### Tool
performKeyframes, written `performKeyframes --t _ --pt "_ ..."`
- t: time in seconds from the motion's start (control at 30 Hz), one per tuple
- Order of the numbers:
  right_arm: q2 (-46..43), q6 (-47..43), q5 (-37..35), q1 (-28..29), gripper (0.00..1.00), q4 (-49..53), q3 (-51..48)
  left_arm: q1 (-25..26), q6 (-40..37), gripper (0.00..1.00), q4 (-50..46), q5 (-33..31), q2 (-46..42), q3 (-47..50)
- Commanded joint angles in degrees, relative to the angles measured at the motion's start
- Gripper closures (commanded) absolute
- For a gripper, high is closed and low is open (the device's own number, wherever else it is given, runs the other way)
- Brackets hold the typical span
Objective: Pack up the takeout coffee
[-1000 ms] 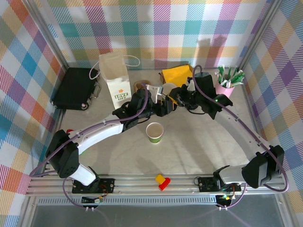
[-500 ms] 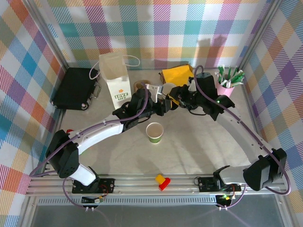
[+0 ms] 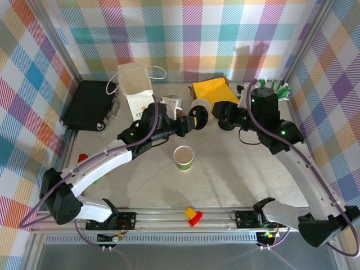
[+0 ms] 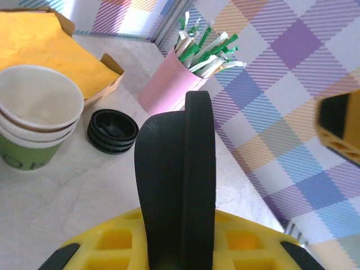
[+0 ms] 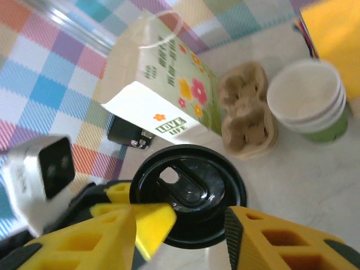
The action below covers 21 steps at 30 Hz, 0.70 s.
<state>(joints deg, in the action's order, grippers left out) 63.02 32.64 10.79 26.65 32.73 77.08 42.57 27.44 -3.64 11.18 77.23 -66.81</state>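
Note:
The green paper cup [image 3: 184, 157] stands upright at the table's middle, its cream mouth uncovered. My left gripper [image 3: 192, 120] [image 4: 180, 225] hangs behind it, shut on a round black lid [image 3: 195, 117] [image 4: 177, 169] that stands on edge. The lid [image 5: 188, 194] faces my right gripper [image 5: 183, 216] [image 3: 219, 115], which is open just to its right, fingers spread either side without touching it. The white paper bag [image 3: 137, 90] [image 5: 169, 84] stands upright at the back left.
A stack of lidless cups [image 3: 201, 106] [image 4: 36, 115], spare black lids [image 4: 112, 130], a cardboard carrier [image 5: 247, 109], a yellow pad [image 3: 210, 89] and the pink cup of straws [image 3: 271, 97] [image 4: 169, 84] line the back. A black case [image 3: 88, 104] lies left.
The right gripper has let go of the lid and drawn back to the right. The left gripper has taken the lid, and its arm has swung slightly left.

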Motion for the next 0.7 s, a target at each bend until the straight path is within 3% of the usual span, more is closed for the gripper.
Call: performKeyframes --t 0.0,0.27,0.5,0.67 --pt "-4.0 -18.9 1.2 0.4 0.49 -3.7 -2.2 -2.6 6.3 0.84 -6.8 4.8 -3.4 -2.2" --pt "-9.7 -45.3 -4.0 6.0 0.48 -12.5 -12.9 -8.1 16.5 0.84 -15.2 14.2 -7.8 -2.1" --pt "-13.6 -73.1 -14.9 18.7 0.45 -33.1 -28.9 -12.9 27.3 0.84 -16.6 21.4 -9.7 0.3" --pt "-11.4 -78.7 -20.6 22.8 0.45 -42.4 -32.1 -13.4 32.8 0.84 -15.9 23.1 -10.5 1.5"
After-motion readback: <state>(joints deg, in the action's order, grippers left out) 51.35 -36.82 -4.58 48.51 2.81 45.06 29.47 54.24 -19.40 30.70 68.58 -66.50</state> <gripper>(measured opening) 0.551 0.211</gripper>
